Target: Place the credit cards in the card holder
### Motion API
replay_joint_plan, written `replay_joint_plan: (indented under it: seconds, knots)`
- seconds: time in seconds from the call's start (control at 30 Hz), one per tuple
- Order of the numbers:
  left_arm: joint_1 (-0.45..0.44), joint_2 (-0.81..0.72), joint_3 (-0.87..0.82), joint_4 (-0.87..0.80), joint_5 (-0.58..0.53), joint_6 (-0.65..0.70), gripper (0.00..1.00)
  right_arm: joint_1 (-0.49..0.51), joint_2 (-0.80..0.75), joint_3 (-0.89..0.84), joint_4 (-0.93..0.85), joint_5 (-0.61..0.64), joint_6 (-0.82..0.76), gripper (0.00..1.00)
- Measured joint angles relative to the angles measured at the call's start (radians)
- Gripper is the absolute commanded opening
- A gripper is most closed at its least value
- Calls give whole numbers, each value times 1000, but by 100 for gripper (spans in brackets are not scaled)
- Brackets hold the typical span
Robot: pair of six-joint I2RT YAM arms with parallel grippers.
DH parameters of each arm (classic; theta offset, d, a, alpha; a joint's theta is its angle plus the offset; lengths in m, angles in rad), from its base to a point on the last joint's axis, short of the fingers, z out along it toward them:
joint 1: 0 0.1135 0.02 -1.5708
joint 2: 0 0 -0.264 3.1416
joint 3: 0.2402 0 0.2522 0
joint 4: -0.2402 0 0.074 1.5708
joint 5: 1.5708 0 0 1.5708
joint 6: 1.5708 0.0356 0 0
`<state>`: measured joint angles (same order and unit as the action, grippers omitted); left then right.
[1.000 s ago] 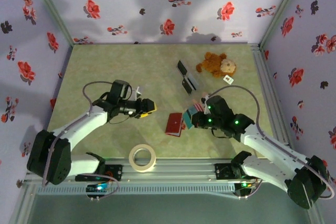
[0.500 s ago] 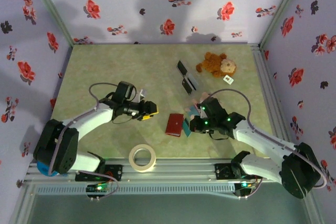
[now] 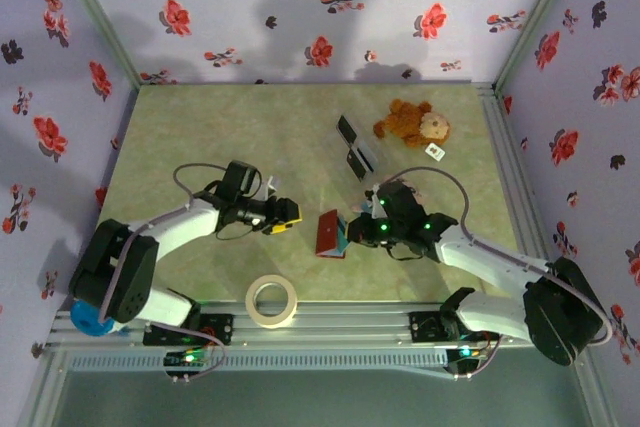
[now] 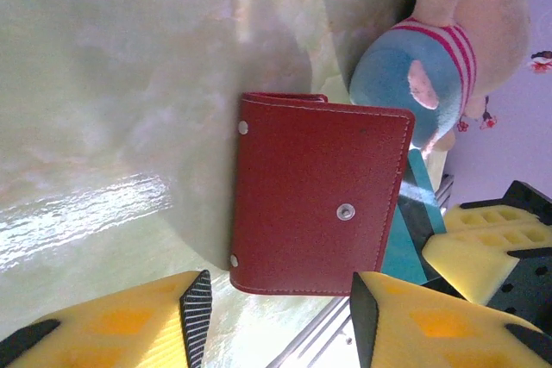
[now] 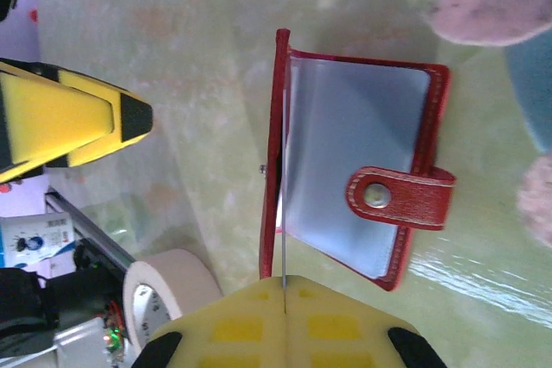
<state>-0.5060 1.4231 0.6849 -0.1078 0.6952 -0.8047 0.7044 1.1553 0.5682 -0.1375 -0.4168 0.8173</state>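
Between fingers of right gripper: teal card, thin, edge-on in the right wrist view, pinched flat.
Right jaws: pressed together on the card, no gap visible.
Just ahead of right fingertips: card holder, standing open on its edge, red cover, grey-teal pockets and snap tab turned toward the right wrist camera; card's far end up against the cover by the fold, in a pocket or not, cannot tell.
Ahead of left gripper: red outer cover with its snap stud, near edge about level with the 2 yellow fingertips; contact cannot tell.
Left jaws: moderately apart, gripping nothing.
Just beyond card holder, beside right gripper: blue plush toy with a striped band.
Well beyond right gripper: dark cards by a clear stand, then brown teddy bear.
Behind both grippers, toward the bases: tape roll on green table.
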Motion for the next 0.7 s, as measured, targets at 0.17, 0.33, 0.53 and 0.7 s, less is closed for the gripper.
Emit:
replay_joint_plan:
  seconds: [0.17, 0.33, 0.53, 0.7]
  knots:
    - [2, -30, -7, 43, 22, -18, 33, 20, 70, 31, 37, -18, 14, 0]
    - [11, -35, -39, 117, 60, -66, 34, 60, 171, 84, 95, -27, 33, 0]
    - [21, -106, -60, 142, 77, -108, 35, 103, 235, 135, 131, -24, 55, 0]
    - [57, -165, -60, 130, 84, -117, 31, 126, 264, 175, 142, -10, 59, 0]
